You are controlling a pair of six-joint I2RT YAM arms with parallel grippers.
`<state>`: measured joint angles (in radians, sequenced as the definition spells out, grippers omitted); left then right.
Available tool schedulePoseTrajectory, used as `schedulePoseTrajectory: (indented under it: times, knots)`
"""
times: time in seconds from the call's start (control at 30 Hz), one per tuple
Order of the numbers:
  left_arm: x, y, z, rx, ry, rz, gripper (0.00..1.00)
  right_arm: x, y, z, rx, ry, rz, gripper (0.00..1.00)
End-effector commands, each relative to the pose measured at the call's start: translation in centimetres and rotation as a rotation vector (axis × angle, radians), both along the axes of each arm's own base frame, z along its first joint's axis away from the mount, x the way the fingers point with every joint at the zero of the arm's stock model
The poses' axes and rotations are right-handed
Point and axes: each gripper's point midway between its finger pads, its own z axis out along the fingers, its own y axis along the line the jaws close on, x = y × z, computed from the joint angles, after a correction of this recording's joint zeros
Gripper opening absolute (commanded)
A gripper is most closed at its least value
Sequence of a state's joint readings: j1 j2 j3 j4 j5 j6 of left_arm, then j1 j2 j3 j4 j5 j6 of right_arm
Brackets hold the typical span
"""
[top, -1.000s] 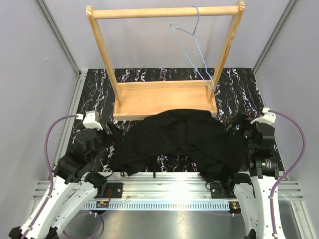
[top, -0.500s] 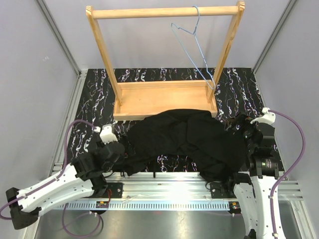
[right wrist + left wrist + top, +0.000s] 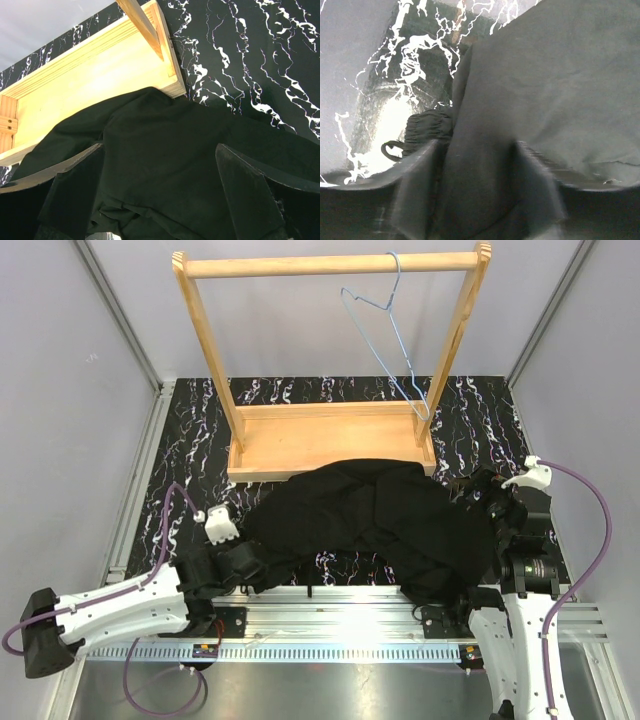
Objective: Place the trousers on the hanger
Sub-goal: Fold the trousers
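Trousers [image 3: 370, 520] lie left-right; left gripper [image 3: 477, 150] straddles their left end, can't tell if clamped; right gripper [image 3: 160, 150] hangs open.

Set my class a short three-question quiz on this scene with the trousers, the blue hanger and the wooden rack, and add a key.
1. True or false: the trousers already hang on the hanger.
2. Where is the hanger? A) buried under the trousers B) hooked on the top bar of the rack, near its right end C) lying on the rack's base
3. Fill in: the left gripper has a fold of the ____ between its fingers.
Key: 1 false, they lie heaped at the rack's base. 2 B. 3 trousers.
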<state>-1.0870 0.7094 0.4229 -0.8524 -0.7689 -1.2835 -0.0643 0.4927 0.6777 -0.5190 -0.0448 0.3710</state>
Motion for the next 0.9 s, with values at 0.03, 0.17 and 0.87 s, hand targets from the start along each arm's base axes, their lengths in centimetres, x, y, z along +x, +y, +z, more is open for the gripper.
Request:
schedulePoseTrajectory:
  times: [0.03,0.17,0.87]
  knots:
    - [1.0,0.0,1.9,-0.014,-0.078,0.044,0.29,0.5,0.1,0.9,-0.004,-0.029,0.008,1.0]
    - [1.1,-0.4,3.6,-0.014,-0.086,0.02,0.0,0.7,-0.3,0.5,-0.014,-0.007,-0.012,1.0]
    - [3.8,5.6,25.5,0.277,-0.455,0.003,0.03,3.5,0.2,-6.4,-0.094,0.272,-0.014,0.98]
